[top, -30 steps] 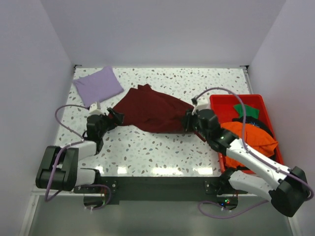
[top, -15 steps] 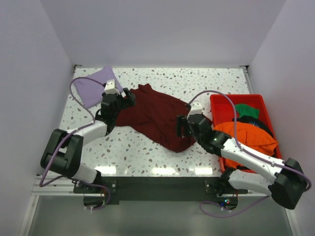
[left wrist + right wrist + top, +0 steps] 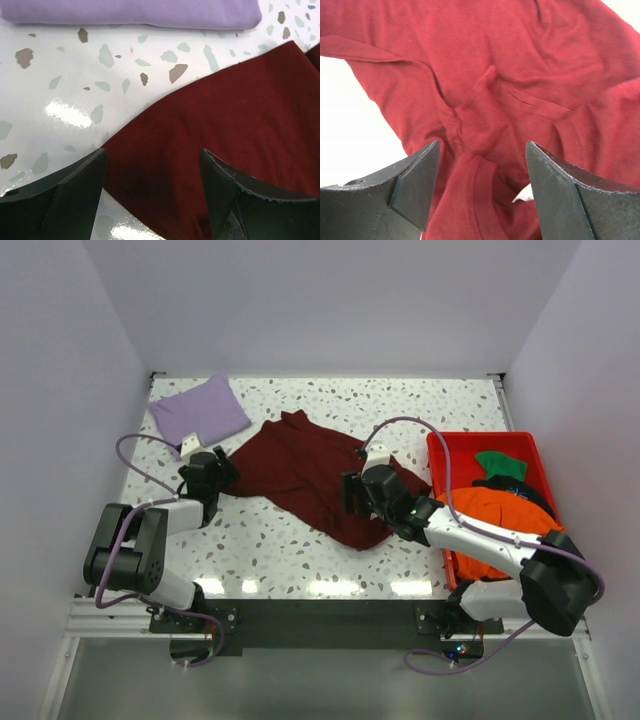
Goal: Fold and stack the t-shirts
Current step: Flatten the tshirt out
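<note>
The dark maroon t-shirt (image 3: 305,475) lies crumpled across the middle of the table. My left gripper (image 3: 222,472) is open over its left corner (image 3: 210,130), jaws apart on either side of the cloth. My right gripper (image 3: 352,494) is open over the shirt's right part (image 3: 485,90), where the collar and a small white tag (image 3: 525,192) show between the jaws. The folded lavender t-shirt (image 3: 198,412) lies at the back left, and shows in the left wrist view (image 3: 130,11). The orange t-shirt (image 3: 505,520), a green one (image 3: 500,464) and a black one (image 3: 520,488) lie in the red bin.
The red plastic bin (image 3: 450,445) stands at the right edge of the table. White walls enclose the table at the back and sides. Purple cables loop above both arms.
My left gripper has come down over the shirt's left corner. My right gripper moved slightly left over the shirt. The shirt lies flatter on the table.
</note>
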`<state>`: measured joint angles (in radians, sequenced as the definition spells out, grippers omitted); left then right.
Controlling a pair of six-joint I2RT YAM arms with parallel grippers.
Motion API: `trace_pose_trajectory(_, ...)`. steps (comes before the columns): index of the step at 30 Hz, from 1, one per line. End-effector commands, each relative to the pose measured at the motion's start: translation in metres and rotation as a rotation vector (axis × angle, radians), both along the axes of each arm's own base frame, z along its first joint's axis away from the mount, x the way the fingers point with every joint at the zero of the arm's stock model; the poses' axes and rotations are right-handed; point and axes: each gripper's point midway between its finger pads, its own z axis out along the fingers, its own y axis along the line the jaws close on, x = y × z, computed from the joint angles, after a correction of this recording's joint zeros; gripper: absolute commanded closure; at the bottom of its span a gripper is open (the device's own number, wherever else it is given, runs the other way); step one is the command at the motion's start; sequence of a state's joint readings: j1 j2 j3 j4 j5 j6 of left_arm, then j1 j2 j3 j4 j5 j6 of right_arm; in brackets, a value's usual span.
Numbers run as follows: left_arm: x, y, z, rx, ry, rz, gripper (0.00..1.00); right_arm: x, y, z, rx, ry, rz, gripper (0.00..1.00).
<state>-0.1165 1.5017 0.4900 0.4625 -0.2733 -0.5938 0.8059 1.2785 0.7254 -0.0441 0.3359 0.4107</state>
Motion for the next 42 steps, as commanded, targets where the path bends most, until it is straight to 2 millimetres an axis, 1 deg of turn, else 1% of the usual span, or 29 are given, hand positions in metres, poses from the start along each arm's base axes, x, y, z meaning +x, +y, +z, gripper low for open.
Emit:
trace_pose_trajectory(1, 0.002, 0.016, 0.007, -0.003, -0.016, 0.119, 0.24, 0.01, 0.019, 0.024, 0.095, -0.053, 0.02, 0.28)
trace_pose_trajectory(4, -0.006, 0.024, 0.001, 0.007, 0.006, 0.175, 0.26, 0.008, 0.015, 0.024, 0.093, -0.056, 0.013, 0.28)
trace_pose_trajectory(8, -0.009, 0.028, 0.001, 0.008, -0.004, 0.197, 0.26, 0.007, 0.011, 0.029, 0.094, -0.069, 0.006, 0.28)
trace_pose_trajectory(12, -0.008, 0.028, 0.0, -0.001, 0.002, 0.213, 0.27, 0.008, 0.012, 0.026, 0.091, -0.063, 0.005, 0.28)
trace_pose_trajectory(17, -0.014, 0.031, -0.005, -0.003, 0.026, 0.235, 0.31, 0.008, 0.012, 0.024, 0.079, -0.058, 0.004, 0.27)
trace_pose_trajectory(21, -0.013, 0.028, -0.007, -0.015, 0.041, 0.233, 0.34, 0.009, 0.012, 0.023, 0.075, -0.057, 0.003, 0.27)
trace_pose_trajectory(25, -0.011, 0.027, -0.021, -0.006, 0.125, 0.234, 0.37, 0.008, 0.012, 0.023, 0.076, -0.054, 0.005, 0.27)
trace_pose_trajectory(29, -0.006, 0.025, -0.026, 0.002, 0.165, 0.228, 0.41, 0.006, 0.006, 0.024, 0.071, -0.062, -0.009, 0.27)
trace_pose_trajectory(30, -0.005, 0.025, -0.027, 0.005, 0.17, 0.224, 0.45, 0.006, 0.005, 0.025, 0.071, -0.065, -0.01, 0.27)
trace_pose_trajectory(32, -0.005, 0.024, -0.029, 0.002, 0.179, 0.216, 0.5, 0.005, 0.003, 0.028, 0.076, -0.072, -0.014, 0.27)
trace_pose_trajectory(33, -0.005, 0.024, -0.028, 0.004, 0.18, 0.215, 0.55, 0.005, 0.003, 0.028, 0.076, -0.072, -0.016, 0.27)
trace_pose_trajectory(35, -0.006, 0.023, -0.029, 0.0, 0.181, 0.211, 0.62, 0.004, 0.001, 0.029, 0.078, -0.077, -0.018, 0.27)
trace_pose_trajectory(36, -0.006, 0.022, -0.028, 0.0, 0.18, 0.207, 0.73, 0.004, 0.001, 0.03, 0.079, -0.08, -0.019, 0.27)
trace_pose_trajectory(38, -0.007, 0.019, -0.029, -0.009, 0.18, 0.19, 0.84, 0.004, 0.0, 0.03, 0.077, -0.082, -0.023, 0.27)
trace_pose_trajectory(39, -0.006, 0.019, -0.028, -0.012, 0.175, 0.185, 0.94, 0.004, 0.0, 0.03, 0.075, -0.083, -0.022, 0.27)
trace_pose_trajectory(40, -0.006, 0.016, -0.027, -0.019, 0.171, 0.175, 0.99, 0.005, -0.001, 0.029, 0.072, -0.082, -0.026, 0.27)
trace_pose_trajectory(42, -0.002, 0.013, -0.022, -0.024, 0.155, 0.15, 1.0, 0.006, -0.001, 0.026, 0.06, -0.079, -0.027, 0.27)
